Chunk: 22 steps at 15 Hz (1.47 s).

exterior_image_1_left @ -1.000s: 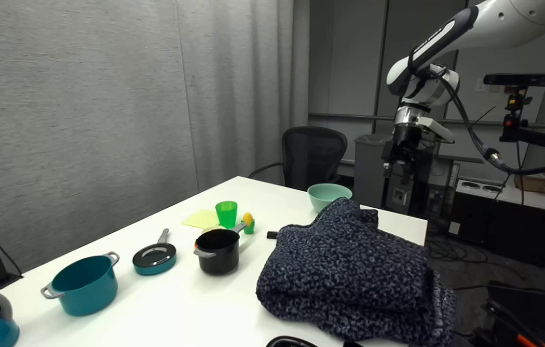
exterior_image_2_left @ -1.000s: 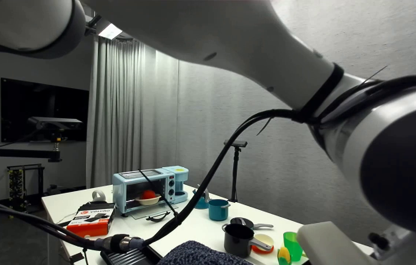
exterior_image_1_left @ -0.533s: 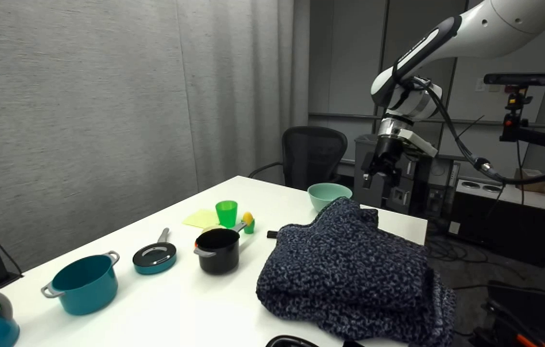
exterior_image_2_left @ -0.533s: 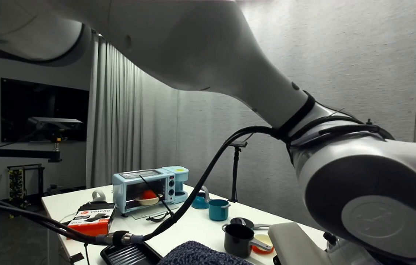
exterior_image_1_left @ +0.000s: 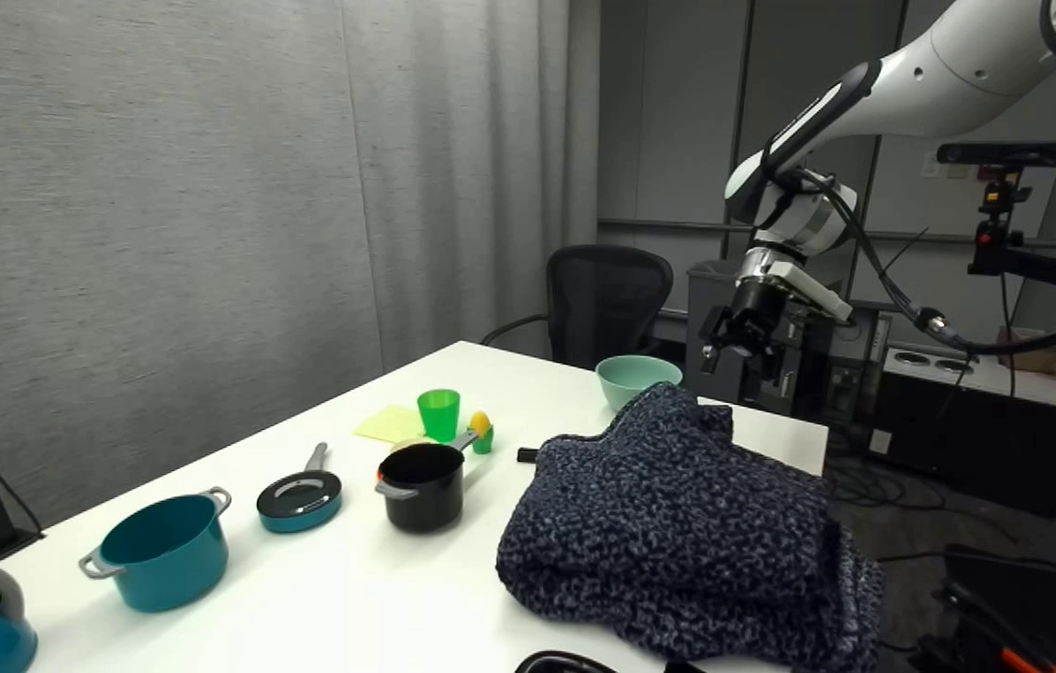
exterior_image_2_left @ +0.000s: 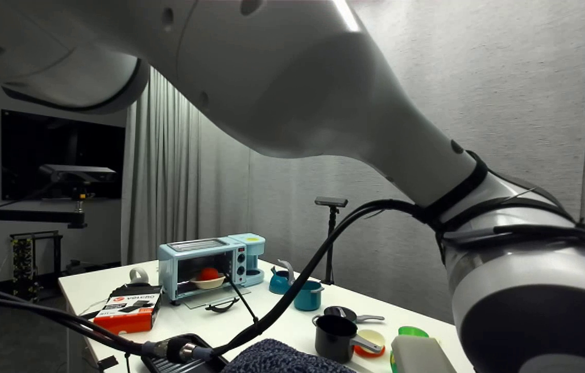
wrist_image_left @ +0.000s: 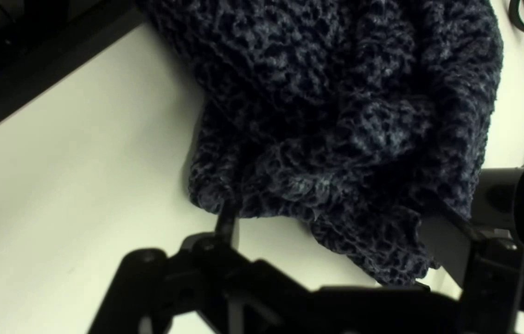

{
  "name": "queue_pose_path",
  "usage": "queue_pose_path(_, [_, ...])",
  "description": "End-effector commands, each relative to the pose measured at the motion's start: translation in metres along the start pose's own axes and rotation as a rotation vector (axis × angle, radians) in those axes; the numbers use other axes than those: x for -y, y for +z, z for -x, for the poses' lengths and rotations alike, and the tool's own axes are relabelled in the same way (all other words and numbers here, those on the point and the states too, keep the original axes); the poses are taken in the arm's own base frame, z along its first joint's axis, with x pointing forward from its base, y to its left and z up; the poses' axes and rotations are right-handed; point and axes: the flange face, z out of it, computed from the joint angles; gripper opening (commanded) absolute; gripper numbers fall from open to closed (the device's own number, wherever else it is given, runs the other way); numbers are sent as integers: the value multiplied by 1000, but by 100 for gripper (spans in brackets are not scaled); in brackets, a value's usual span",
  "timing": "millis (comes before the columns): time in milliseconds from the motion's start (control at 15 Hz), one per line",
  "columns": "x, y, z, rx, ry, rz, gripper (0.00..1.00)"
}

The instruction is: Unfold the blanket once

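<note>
The dark navy, speckled blanket (exterior_image_1_left: pixel 668 505) lies folded in a thick pile near the table's edge. Only its top (exterior_image_2_left: pixel 282 357) shows at the bottom of an exterior view. My gripper (exterior_image_1_left: pixel 739 363) hangs in the air beyond the far end of the pile, past the mint bowl, tilted and apart from the cloth. From the wrist view, the blanket (wrist_image_left: pixel 336 93) fills the upper middle, with rumpled layers and a loose corner pointing toward the gripper (wrist_image_left: pixel 329 204). The jaws stand wide apart with nothing held; the cloth appears below and beyond the fingers (wrist_image_left: pixel 226 221).
Close to the blanket's far end stands a mint bowl (exterior_image_1_left: pixel 638 381). Beside the pile are a black pot (exterior_image_1_left: pixel 423 491), a green cup (exterior_image_1_left: pixel 439 416), a pan (exterior_image_1_left: pixel 300 505) and a teal pot (exterior_image_1_left: pixel 168 556). A toaster oven (exterior_image_2_left: pixel 196 272) and a box (exterior_image_2_left: pixel 129 311) stand further along.
The arm has come lower and toward the table, and the gripper has tilted during the last half second. The blanket and the dishes have stayed put.
</note>
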Motion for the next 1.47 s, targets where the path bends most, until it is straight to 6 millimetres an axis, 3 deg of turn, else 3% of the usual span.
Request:
queue_pose_path(0, [9,13,-2,37,-34,-17,100])
queue_pose_path(333, [28,6,3,21,-74,-60,100])
queue_pose_path(867, [44,49,8,82,-83,-46,100])
queue_pose_path(1267, [62,69,4,44,-140,2,100])
queue_pose_path(1333, [62,71,3,39,-144,11,75])
queue_pose_path(1400, [63,72,4,35,-146,17,74])
